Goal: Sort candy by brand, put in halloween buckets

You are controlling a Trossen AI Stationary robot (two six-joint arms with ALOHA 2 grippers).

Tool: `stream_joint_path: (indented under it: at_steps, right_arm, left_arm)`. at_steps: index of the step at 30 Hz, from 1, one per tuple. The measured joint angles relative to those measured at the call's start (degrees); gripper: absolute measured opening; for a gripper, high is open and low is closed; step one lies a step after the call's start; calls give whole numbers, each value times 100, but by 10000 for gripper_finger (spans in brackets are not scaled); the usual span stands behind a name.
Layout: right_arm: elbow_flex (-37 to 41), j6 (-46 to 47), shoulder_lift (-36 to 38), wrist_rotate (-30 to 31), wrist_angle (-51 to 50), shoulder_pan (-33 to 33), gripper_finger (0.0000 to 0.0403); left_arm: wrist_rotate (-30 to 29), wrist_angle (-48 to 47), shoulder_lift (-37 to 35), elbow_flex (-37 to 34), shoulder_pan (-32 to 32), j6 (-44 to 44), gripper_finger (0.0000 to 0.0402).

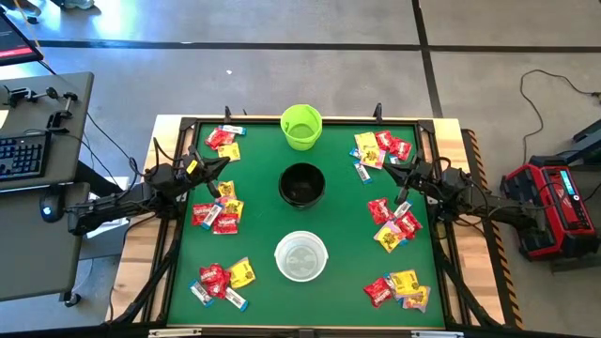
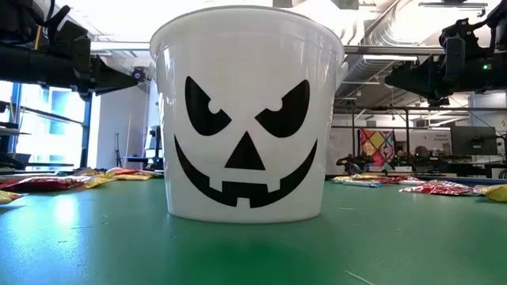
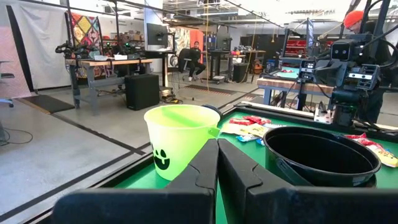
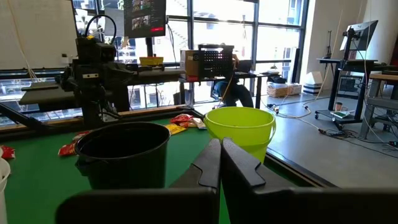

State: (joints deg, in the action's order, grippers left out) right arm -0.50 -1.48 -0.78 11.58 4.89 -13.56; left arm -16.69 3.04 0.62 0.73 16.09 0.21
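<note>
Nothing was sorted yet.
Both the left end effector point(image 1: 228, 162) and right end effector point(image 1: 388, 162) were pinched together, empty; candy point(image 1: 218, 215) beside the left needed grabbing first.

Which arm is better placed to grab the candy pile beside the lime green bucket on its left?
Left. Its gripper sits just below that pile; the right gripper is across the table.

Between left gripper point(image 1: 223, 169) and right gripper point(image 1: 392, 171): three buckets point(image 1: 301, 185) in line; candy point(image 1: 218, 212) piled beside each gripper.
</note>
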Motion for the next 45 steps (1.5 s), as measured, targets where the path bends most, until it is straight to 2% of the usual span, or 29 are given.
stream_joint_path:
  at_steps: [30, 37, 45]
  right_arm:
    - [0, -1, 0, 0, 0, 0, 0]
    - [0, 0, 1, 0, 0, 0, 0]
    - [0, -1, 0, 1, 0, 0, 0]
  left_arm:
    - [0, 15, 2, 0, 1, -32, 0]
    - [10, 80, 0, 0, -5, -298, 0]
    - [212, 224, 2, 0, -3, -1193, 0]
